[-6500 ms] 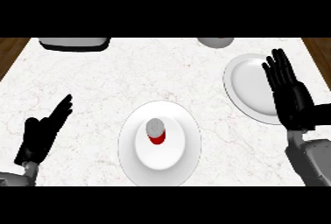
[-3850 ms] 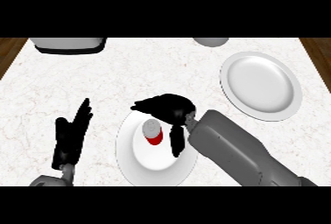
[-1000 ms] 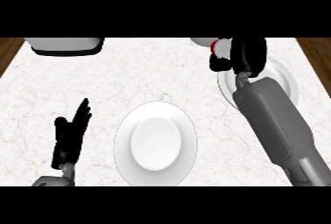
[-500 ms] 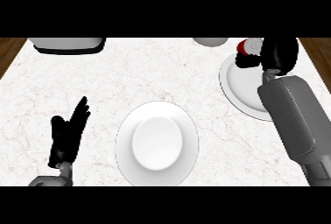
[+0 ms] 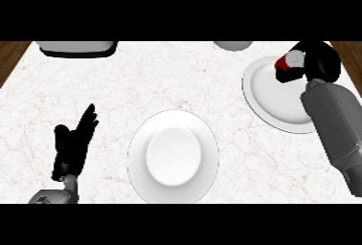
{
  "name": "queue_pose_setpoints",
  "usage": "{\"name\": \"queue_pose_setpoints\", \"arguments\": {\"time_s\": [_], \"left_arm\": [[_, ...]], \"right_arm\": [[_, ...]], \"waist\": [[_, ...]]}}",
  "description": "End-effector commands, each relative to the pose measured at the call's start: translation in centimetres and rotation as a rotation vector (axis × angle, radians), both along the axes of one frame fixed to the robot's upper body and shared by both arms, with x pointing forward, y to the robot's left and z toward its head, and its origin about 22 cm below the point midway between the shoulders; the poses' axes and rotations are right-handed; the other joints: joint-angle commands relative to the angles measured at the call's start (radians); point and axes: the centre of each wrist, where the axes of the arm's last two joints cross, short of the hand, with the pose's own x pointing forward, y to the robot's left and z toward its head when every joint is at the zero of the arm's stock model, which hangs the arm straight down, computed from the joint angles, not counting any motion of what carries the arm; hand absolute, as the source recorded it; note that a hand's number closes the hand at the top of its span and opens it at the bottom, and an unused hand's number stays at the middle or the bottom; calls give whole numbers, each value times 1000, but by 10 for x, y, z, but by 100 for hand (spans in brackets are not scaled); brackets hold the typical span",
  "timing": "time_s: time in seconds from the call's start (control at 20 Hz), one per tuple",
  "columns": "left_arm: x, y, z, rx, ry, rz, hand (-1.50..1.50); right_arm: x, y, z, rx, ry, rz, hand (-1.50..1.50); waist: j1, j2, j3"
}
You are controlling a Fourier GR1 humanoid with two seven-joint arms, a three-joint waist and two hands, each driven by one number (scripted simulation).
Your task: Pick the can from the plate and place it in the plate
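A red can (image 5: 288,60) with a silver top is held by my right hand (image 5: 316,61), whose fingers curl round it, over the far part of the right white plate (image 5: 272,103). My grey right forearm hides that plate's right side. The near white plate (image 5: 173,155) in the middle of the counter has nothing on it. My left hand (image 5: 73,143) rests open at the lower left, fingers pointing up, apart from both plates.
A dark-rimmed grey container (image 5: 76,48) stands at the back left. A grey round object (image 5: 233,45) sits at the back edge, left of the can. Brown wood (image 5: 13,53) shows past the marble counter's left and right edges.
My right hand has carried the can from above the right plate's far rim further right, over its far part. The left hand has stayed still.
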Motion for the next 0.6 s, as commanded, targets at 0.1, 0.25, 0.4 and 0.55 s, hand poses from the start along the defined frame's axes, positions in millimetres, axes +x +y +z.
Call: {"name": "queue_pose_setpoints", "arguments": {"time_s": [0.1, 0.25, 0.4, 0.55], "left_arm": [[-3, 6, -10, 6, 4, -9, 0], [3, -7, 2, 1, -3, -16, 0], [-7, -12, -10, -7, -2, 6, 0], [-1, -13, 5, -4, -6, 3, 0]], "right_arm": [[-5, -32, -25, 118, 167, 43, 150], [-11, -38, -50, 121, 338, 23, 150], [-12, -58, -39, 165, 363, 83, -150], [-20, -54, -59, 193, 285, 190, -150]], "waist": [[3, 2, 0], [21, 10, 1], [4, 1, 0], [4, 1, 1]]}}
